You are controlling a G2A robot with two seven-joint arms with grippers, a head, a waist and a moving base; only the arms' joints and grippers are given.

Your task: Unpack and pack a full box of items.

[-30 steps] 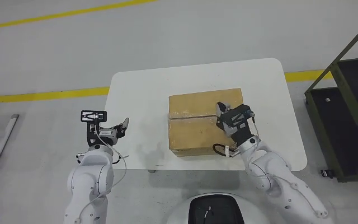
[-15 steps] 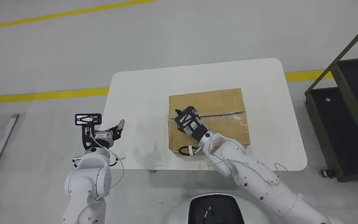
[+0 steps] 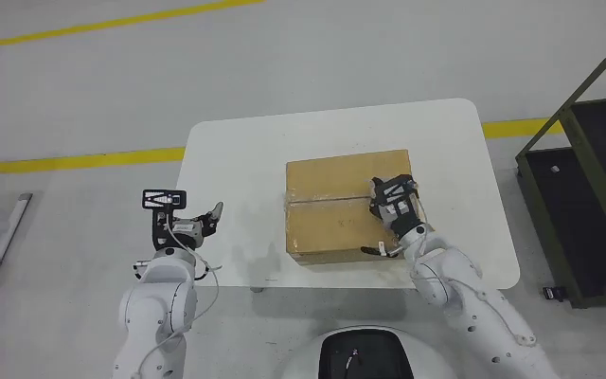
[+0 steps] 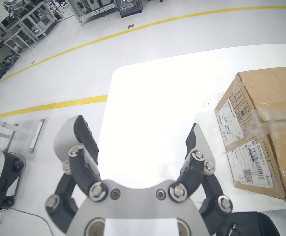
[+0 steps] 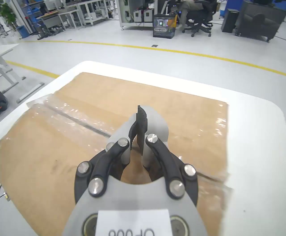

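Note:
A closed brown cardboard box (image 3: 348,204) lies on the white table (image 3: 237,161), its flaps sealed with clear tape along the middle seam (image 5: 73,121). My right gripper (image 3: 382,189) is shut with nothing in it and hovers over the box's top (image 5: 190,116), near the seam at the box's right part. My left gripper (image 3: 212,212) stands open and empty at the table's left front edge, well apart from the box (image 4: 252,136), whose labelled side faces it. The left gripper's ribbed pads (image 4: 86,138) are spread wide.
A dark metal cart frame (image 3: 568,189) stands off the table's right side. Yellow floor lines (image 3: 85,159) run past the table. Bare table surface (image 4: 152,107) lies left of the box. Workbenches and chairs (image 5: 196,13) stand far behind.
The right gripper swept from the box's right part to its left end half a second ago and has come back to the right. The left arm shifted only slightly.

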